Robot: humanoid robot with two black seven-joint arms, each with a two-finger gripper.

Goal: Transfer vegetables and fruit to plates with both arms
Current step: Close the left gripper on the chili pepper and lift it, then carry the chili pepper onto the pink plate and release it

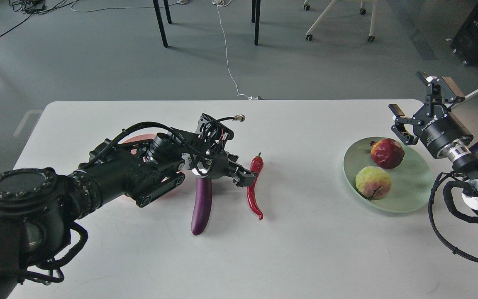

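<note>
**Fruit on the green plate, vegetables on the surface**

The left tool (239, 170) reaches in over the middle of the white surface (297, 249), low above the top end of the eggplant (202, 204) and just beside the chili (254, 189). One finger (245, 176) shows close to the chili's upper half; the other is hidden behind the wrist, so I cannot tell how wide the tool stands or whether it grips anything. The eggplant lies lengthwise, its near end pointing toward the camera, with the chili parallel on its right, near but apart. The pink plate (133, 139) sits mostly hidden under the left arm.

The right tool (413, 104) hangs raised at the far right edge, fingers spread wide and empty, beyond the back right edge of the green plate (413, 182). On that plate rest the red fruit (387, 153) and, nearer, the yellow-green fruit (373, 182), close together.
</note>
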